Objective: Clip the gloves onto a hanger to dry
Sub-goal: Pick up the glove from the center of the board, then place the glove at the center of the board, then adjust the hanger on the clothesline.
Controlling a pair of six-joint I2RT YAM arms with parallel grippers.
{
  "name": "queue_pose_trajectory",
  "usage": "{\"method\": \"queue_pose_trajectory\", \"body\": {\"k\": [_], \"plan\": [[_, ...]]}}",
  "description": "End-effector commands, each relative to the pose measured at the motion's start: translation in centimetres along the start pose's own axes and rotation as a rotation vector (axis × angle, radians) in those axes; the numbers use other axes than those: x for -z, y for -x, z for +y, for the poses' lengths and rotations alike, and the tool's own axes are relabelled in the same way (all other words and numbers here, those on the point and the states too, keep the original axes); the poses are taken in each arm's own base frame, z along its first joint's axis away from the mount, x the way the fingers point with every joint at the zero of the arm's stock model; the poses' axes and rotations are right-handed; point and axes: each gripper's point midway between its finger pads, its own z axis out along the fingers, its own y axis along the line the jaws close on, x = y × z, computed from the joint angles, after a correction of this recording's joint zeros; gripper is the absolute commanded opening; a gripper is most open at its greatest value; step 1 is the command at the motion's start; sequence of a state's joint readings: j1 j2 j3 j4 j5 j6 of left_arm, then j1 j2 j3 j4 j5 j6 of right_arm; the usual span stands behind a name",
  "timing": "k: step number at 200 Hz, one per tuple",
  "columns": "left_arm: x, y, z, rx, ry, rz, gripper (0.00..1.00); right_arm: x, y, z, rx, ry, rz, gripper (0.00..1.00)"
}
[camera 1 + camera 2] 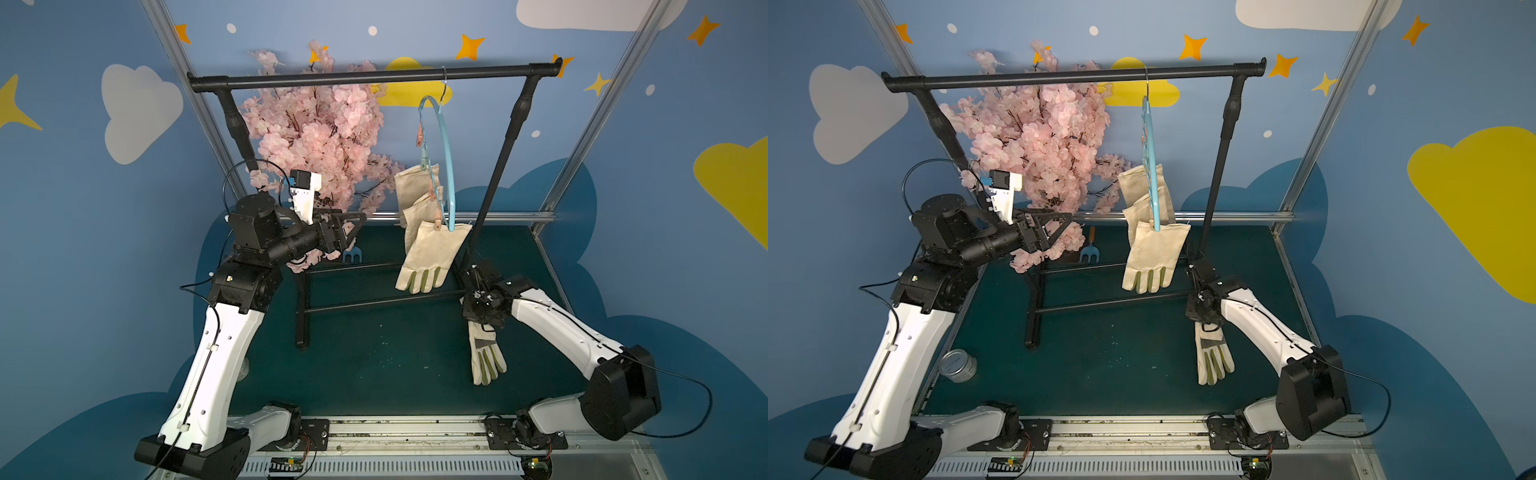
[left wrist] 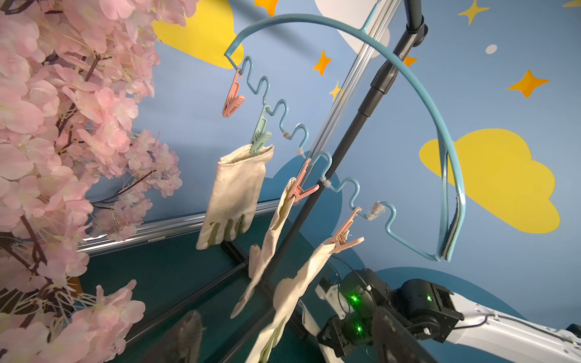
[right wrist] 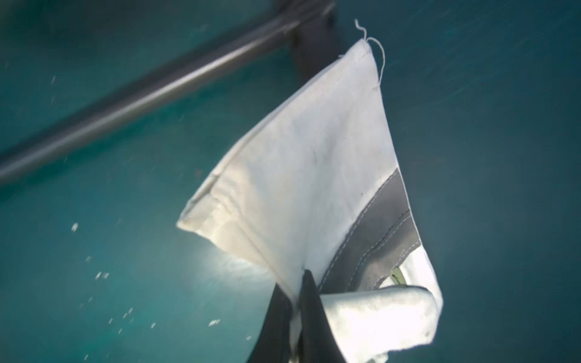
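Observation:
The light-blue hanger (image 1: 446, 141) (image 1: 1150, 166) (image 2: 452, 201) hangs by its wire hook from the black rack's top bar. Three cream gloves are pegged to its wavy bar: front (image 1: 432, 253), middle (image 1: 415, 208), back (image 1: 411, 178). A pink peg (image 2: 232, 103) at the far end holds nothing. My right gripper (image 1: 478, 321) (image 1: 1204, 322) (image 3: 298, 283) is shut on the edge of the fourth glove (image 1: 484, 353) (image 1: 1212, 357) (image 3: 314, 173), beside its grey patch; the glove's fingers dangle toward the mat. My left gripper (image 1: 353, 224) (image 1: 1059, 224) (image 2: 289, 339) stands open and empty, left of the hanger.
The black garment rack (image 1: 374, 77) spans the back, and its base bars (image 1: 374, 299) lie on the green mat. A pink blossom tree (image 1: 316, 133) crowds my left arm. A small blue garden fork (image 1: 1090, 249) and a metal tin (image 1: 958, 365) sit on the mat.

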State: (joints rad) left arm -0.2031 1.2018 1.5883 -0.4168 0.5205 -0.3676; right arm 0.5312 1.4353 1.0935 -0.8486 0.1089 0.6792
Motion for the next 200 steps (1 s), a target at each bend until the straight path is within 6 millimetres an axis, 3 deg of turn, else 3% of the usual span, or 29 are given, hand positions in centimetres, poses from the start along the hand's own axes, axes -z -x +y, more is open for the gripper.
{"method": "queue_pose_trajectory", "body": {"k": [1, 41, 47, 63, 80, 117, 140, 183, 200], "plan": [[0.1, -0.2, -0.2, 0.022, -0.017, -0.001, 0.85, -1.5, -1.1, 3.4, -0.045, 0.060, 0.035, 0.00], [-0.3, -0.8, -1.4, 0.036, -0.048, 0.023, 0.85, -4.5, -0.2, 10.1, -0.017, 0.168, 0.064, 0.00], [-0.3, -0.9, -1.6, 0.037, -0.048, 0.025, 0.85, -4.8, -0.1, 10.8, -0.005, 0.175, 0.075, 0.07], [-0.4, -0.8, -2.2, 0.035, -0.047, 0.029, 0.85, -4.7, 0.2, 11.2, 0.019, 0.167, 0.079, 0.20], [-1.0, -0.7, -3.3, 0.034, -0.065, 0.039, 0.84, -3.7, 0.5, 10.6, 0.050, 0.156, 0.044, 0.26], [-3.2, -0.7, -6.6, -0.019, -0.067, 0.045, 0.84, 0.7, 1.4, 7.6, 0.091, 0.136, -0.090, 0.35], [-4.9, -0.5, -8.6, -0.085, -0.044, 0.035, 0.84, 3.6, 3.2, 5.7, 0.024, 0.103, -0.222, 0.37], [-7.5, 0.0, -11.9, -0.235, 0.012, 0.000, 0.85, 9.8, 7.1, 5.6, 0.059, 0.163, -0.493, 0.40], [-8.3, 0.0, -12.4, -0.276, 0.044, -0.006, 0.85, 11.8, 8.2, 5.5, 0.060, 0.175, -0.552, 0.41]]}}
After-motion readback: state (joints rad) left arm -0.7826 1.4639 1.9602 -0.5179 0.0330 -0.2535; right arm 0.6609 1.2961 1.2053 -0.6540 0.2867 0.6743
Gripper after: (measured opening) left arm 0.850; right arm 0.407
